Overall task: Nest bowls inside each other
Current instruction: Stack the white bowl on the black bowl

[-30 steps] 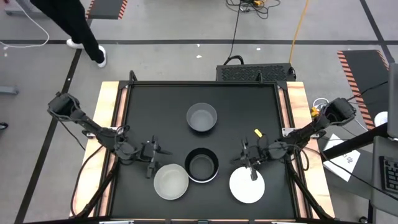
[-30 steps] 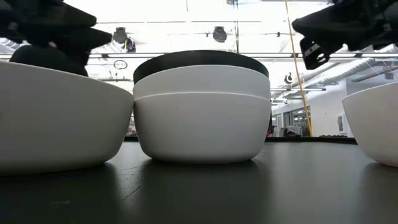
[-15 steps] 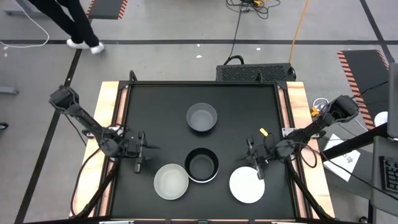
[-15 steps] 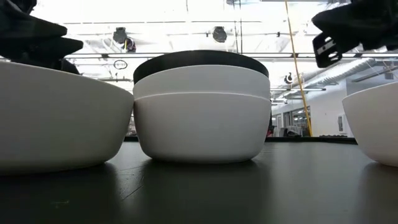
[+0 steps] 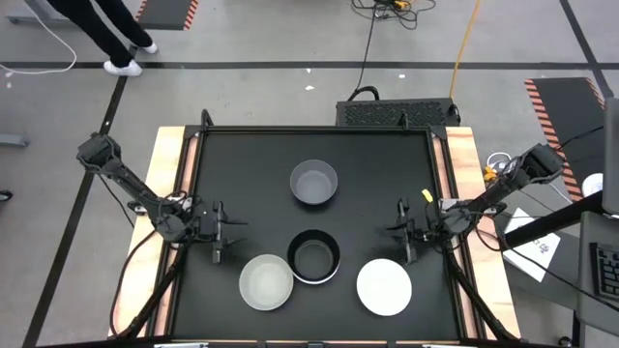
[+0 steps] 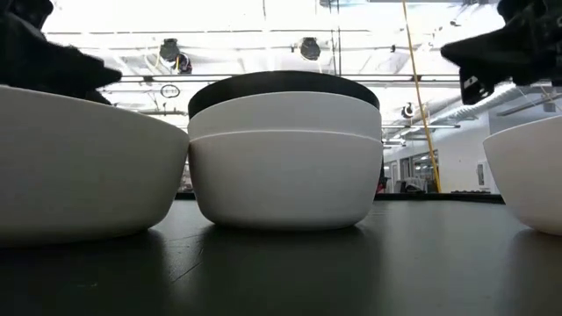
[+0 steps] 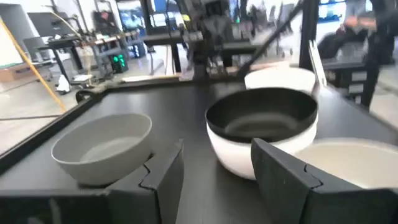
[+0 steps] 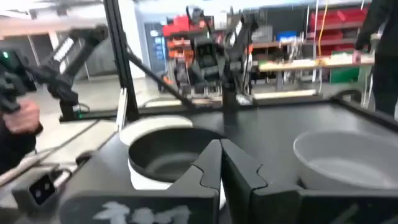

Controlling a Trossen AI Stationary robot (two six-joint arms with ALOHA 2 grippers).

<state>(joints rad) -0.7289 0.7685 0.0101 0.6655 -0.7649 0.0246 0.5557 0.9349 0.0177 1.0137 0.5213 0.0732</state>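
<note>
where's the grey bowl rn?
High view: the grey bowl stands alone on the black table, near its middle toward the far edge, apart from the black bowl stacked in a white one nearer the front.

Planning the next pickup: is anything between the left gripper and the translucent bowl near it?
Nothing visible. The left gripper is open, just beside the translucent bowl, with only bare table between them.
</note>
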